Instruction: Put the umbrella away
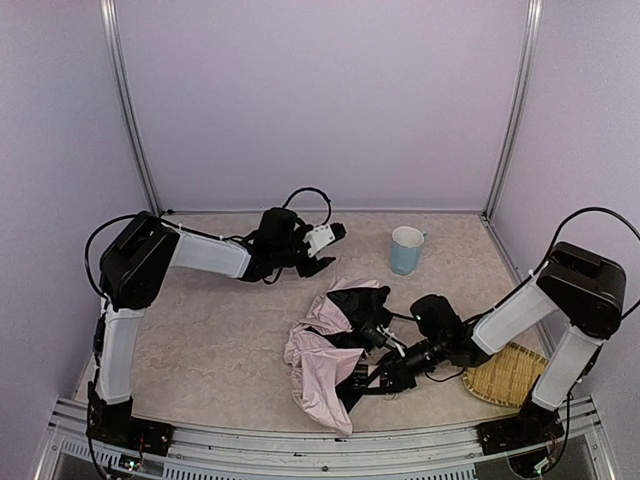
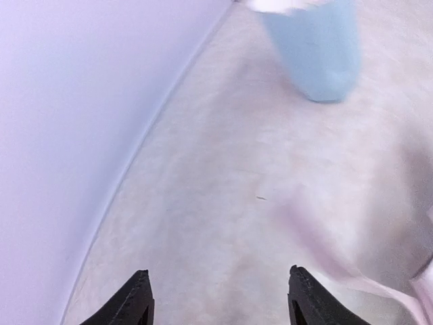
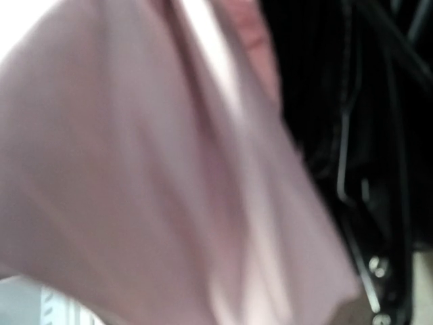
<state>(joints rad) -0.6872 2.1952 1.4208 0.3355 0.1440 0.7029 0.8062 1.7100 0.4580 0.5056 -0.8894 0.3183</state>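
Right end effector seemingly deep inside the crumpled umbrella

Soft, bright, even light fills the overhead view, and the walls are evenly lit. Only a faint shadow lies under the umbrella. In the left wrist view the left gripper shows fairly sharp fingertips, while the cup ahead of it is smeared by blur. The right wrist view is badly out of focus: the umbrella's pink cloth sits close against the lens, and its black ribs are soft.
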